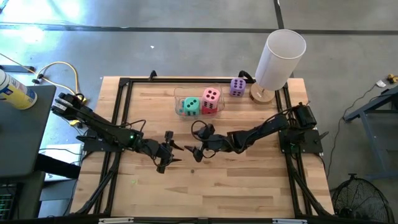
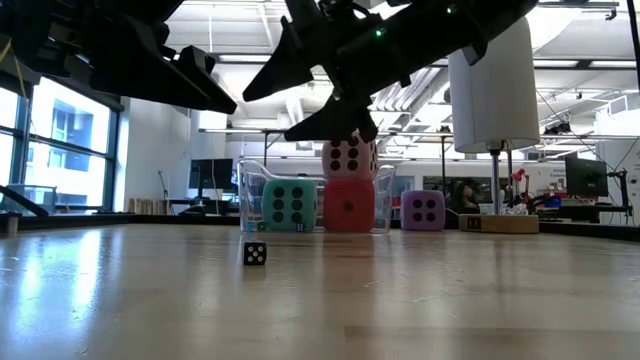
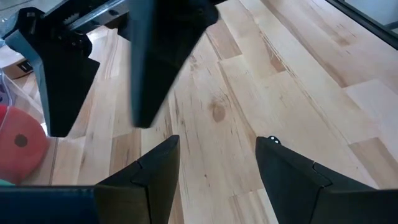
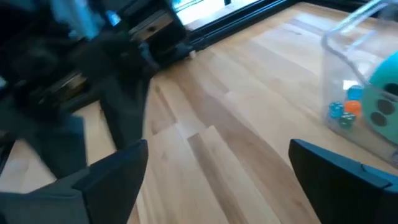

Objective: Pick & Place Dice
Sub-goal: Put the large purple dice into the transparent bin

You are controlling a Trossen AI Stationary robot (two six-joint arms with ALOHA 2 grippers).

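Observation:
A clear container [image 1: 184,94] stands toward the table's far edge. It holds the teal-green die [image 1: 189,107] and, beside it, the pink die [image 1: 211,96] stacked on the red die [image 2: 348,207]. The purple die [image 1: 237,87] rests on the table right of the container. A tiny black die [image 2: 255,253] lies on the wood near mid-table, also seen as the tiny black die [image 3: 272,140] in the left wrist view. My left gripper [image 1: 169,151] and my right gripper [image 1: 194,151] hover open above mid-table, tips facing each other, touching nothing.
A tall white cylinder [image 1: 280,57] stands on a round wooden base at the far right corner, next to the purple die. A black frame [image 1: 121,93] borders the table. Small coloured bits [image 4: 345,112] lie inside the container. Bare wood [image 1: 205,193] stretches toward the near edge.

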